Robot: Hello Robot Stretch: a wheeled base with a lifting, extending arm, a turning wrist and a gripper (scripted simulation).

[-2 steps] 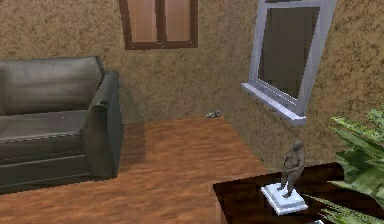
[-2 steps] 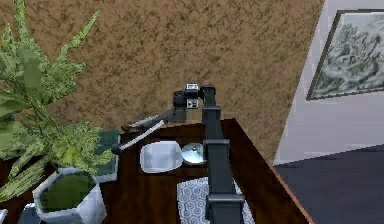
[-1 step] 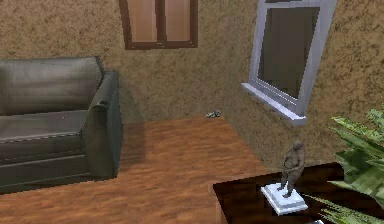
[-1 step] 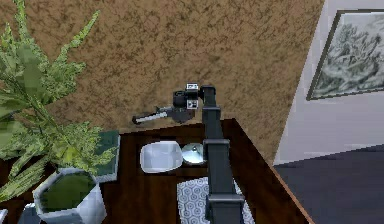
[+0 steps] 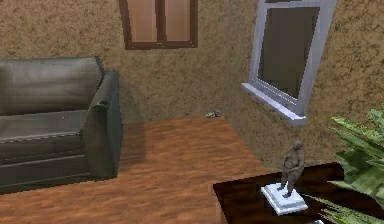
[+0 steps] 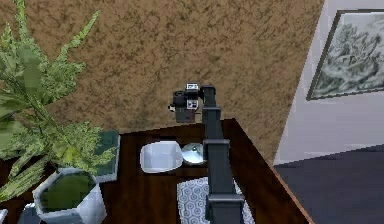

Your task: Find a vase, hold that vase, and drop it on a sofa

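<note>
A dark grey sofa [image 5: 50,120] stands against the wall at the forward view's left. In the arm side view the arm rises from the bottom edge, and the gripper [image 6: 183,106] sits at its far end above the back edge of a dark wooden table [image 6: 140,195], with the brown wall behind it. I cannot make out the gripper clearly, so I cannot tell whether it holds anything. On the table below it lie a shallow white dish [image 6: 160,157] and a small grey rounded thing [image 6: 193,153].
A leafy plant in a white pot [image 6: 70,192] takes the table's left end, with a greenish flat slab [image 6: 108,155] beside it. A grey statue [image 5: 290,172] stands on the table. A window [image 5: 290,55] and framed picture [image 6: 350,55] hang on the walls. Wooden floor [image 5: 170,160] lies before the sofa.
</note>
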